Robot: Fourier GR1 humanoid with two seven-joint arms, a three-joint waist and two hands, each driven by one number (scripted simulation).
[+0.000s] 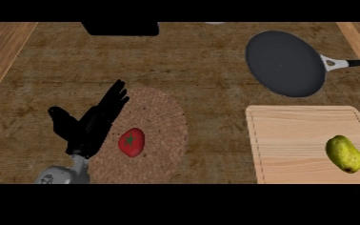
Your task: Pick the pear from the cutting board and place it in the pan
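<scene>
Yellow-green pear point(343, 153) sits on the pale wooden cutting board point(295, 143), round dark pan point(285, 63) just behind it. Left robot hand point(88, 121) rests open, fingers straight, holding nothing.

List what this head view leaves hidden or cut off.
- Right hand: nowhere in the head view.
- Pan handle: cut off by the right edge.
- Cutting board: right and lower parts run out of view beside the pear.
- Dark object at the top: cut off, unidentifiable.
- Left hand forearm: mostly below the view.

One head view looks steeply down on the counter point(175, 66), fairly near.
</scene>
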